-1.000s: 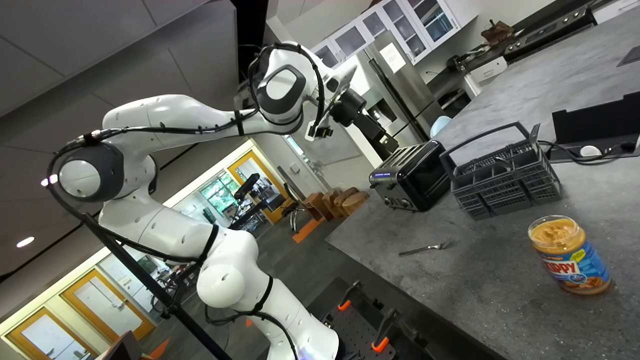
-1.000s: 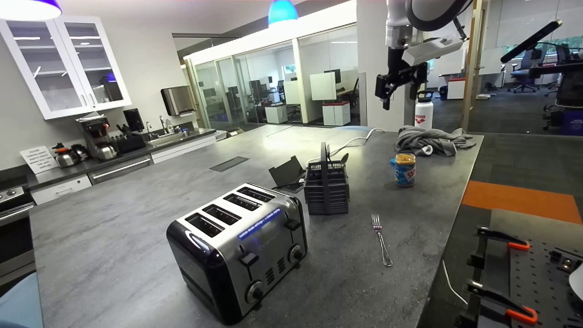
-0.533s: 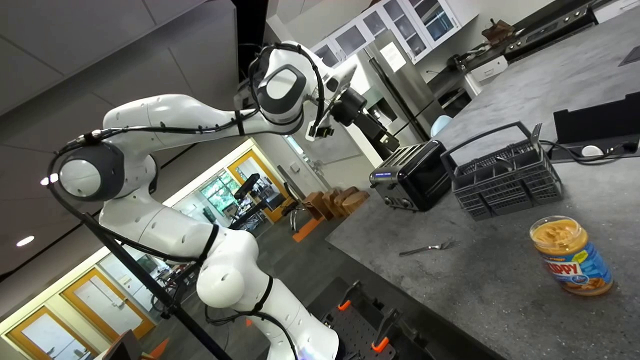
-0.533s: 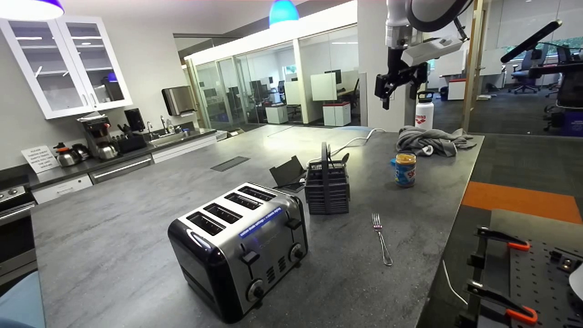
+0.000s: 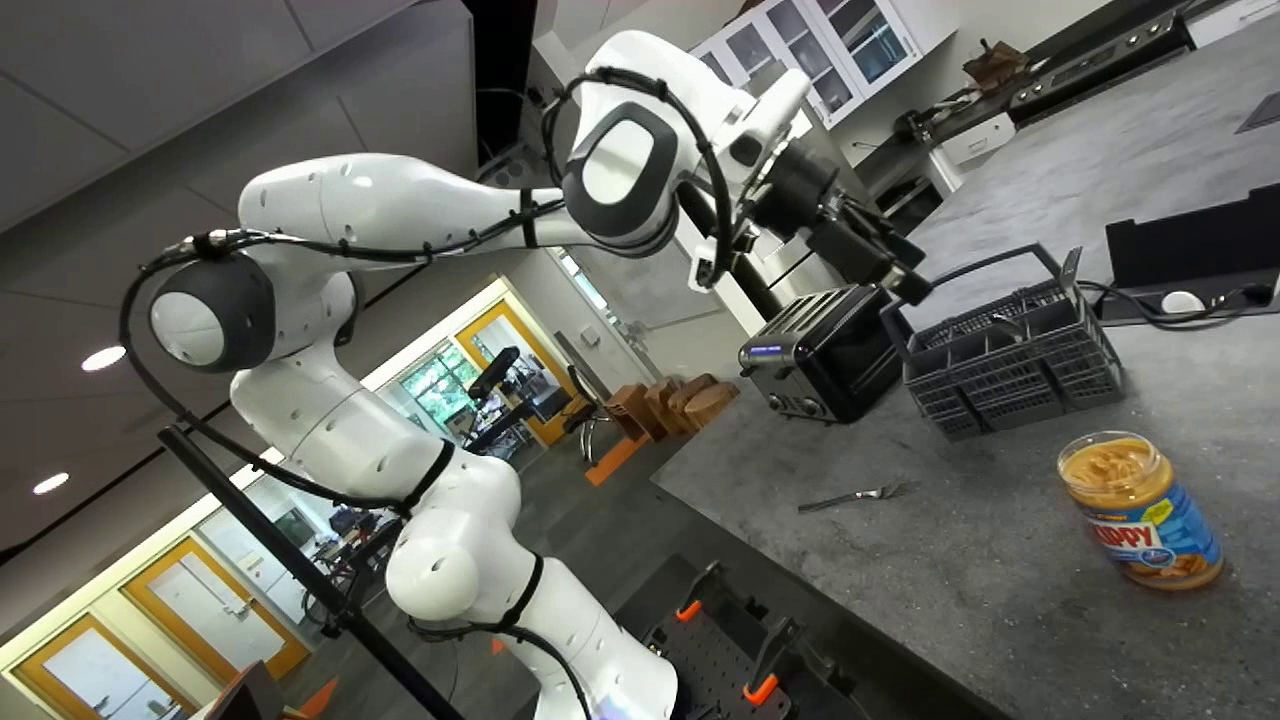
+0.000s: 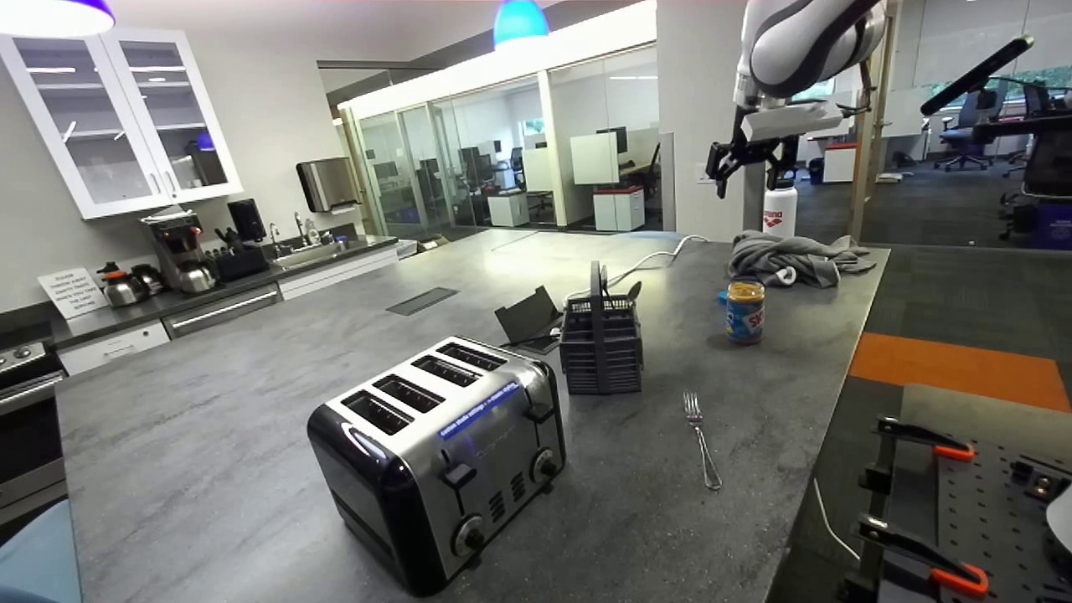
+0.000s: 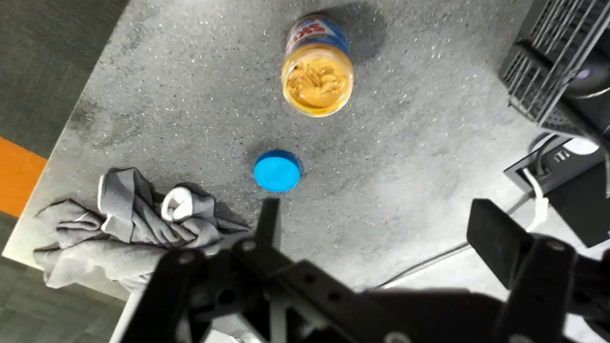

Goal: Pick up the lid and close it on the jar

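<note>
nearest in the wrist view is the claw (image 7: 376, 212), its two fingers spread wide apart, with the pale gray bench (image 7: 405, 157) seen through the gap. it hangs well above that surface at the end of the white arm (image 5: 390, 205). just past the tip of one finger in the wrist view, and well below it, lies the lid (image 7: 277, 174), a round blue cap resting flat on the bench. a gray cloth (image 7: 119, 243) is bunched up near the lid, close to the bench's edge. a bit farther on stands the jar (image 7: 317, 81), upright, its mouth uncovered and showing a swirled tan spread; lid and jar are near each other but apart. the jar's blue label with red marks shows in both exterior views, and in an exterior view a sliver of the lid (image 6: 722, 296) peeps out from behind the jar. then comes the dark basket (image 5: 1010, 370), handle up. farther along the bench lies a fork (image 6: 702, 441), and past it stands a toaster (image 6: 435, 461) with four slots on top. in an exterior view a white bottle (image 6: 780, 213) rises behind the cloth, and farthest off, across the room, white cabinets (image 6: 121, 117) hang on a wall.
</note>
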You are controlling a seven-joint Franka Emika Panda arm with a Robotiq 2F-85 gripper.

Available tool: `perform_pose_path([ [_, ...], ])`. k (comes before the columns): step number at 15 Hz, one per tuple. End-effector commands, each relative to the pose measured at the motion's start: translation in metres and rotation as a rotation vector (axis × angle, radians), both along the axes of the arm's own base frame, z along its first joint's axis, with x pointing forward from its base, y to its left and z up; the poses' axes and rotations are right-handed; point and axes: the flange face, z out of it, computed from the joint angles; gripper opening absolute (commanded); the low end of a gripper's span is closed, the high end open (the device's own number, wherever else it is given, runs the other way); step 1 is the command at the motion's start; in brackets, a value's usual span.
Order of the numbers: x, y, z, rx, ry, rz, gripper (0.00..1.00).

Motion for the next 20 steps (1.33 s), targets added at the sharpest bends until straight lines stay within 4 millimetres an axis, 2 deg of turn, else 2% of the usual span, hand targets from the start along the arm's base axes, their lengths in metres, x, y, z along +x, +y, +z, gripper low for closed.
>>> perform_pose_path([
  [1, 0.024, -0.063, -0.032, 0.032, -0.041, -0.102, 1.0],
  [6, 0.05, -0.135, -0.088, 0.086, -0.01, -0.224, 1.0],
  [12, 0.077, -0.203, -0.144, 0.082, 0.077, -0.321, 1.0],
  [13, 0.064, -0.184, -0.138, 0.075, 0.051, -0.298, 1.0],
  [15, 0.067, -0.189, -0.15, 0.07, 0.066, -0.299, 1.0],
  [20, 0.07, -0.192, -0.15, 0.041, 0.039, -0.329, 1.0],
])
